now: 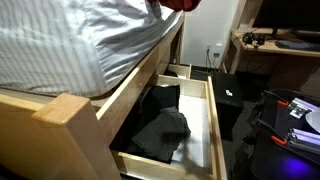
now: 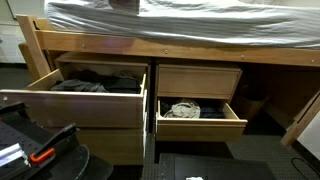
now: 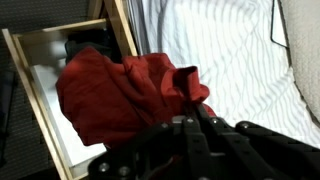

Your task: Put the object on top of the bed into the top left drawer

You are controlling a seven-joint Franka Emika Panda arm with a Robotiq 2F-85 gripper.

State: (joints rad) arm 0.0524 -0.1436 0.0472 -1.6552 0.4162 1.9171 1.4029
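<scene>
While the striped bed spreads beside it and the open top left drawer lies below, the red cloth hangs bunched from the gripper, fingers clamped on its folds.

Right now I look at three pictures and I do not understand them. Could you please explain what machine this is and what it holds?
This is one robot arm with a grasping tool at its end. Two pictures come from cameras outside the robot; the third comes from a camera on its wrist. The furniture is a wooden bed with a striped sheet and drawers below. In an exterior view, the top left drawer stands open with dark clothes inside; the lower right drawer is also open and holds a light cloth. The tool seems to hold a bunched red cloth above the bed's edge and the open drawer.
</scene>
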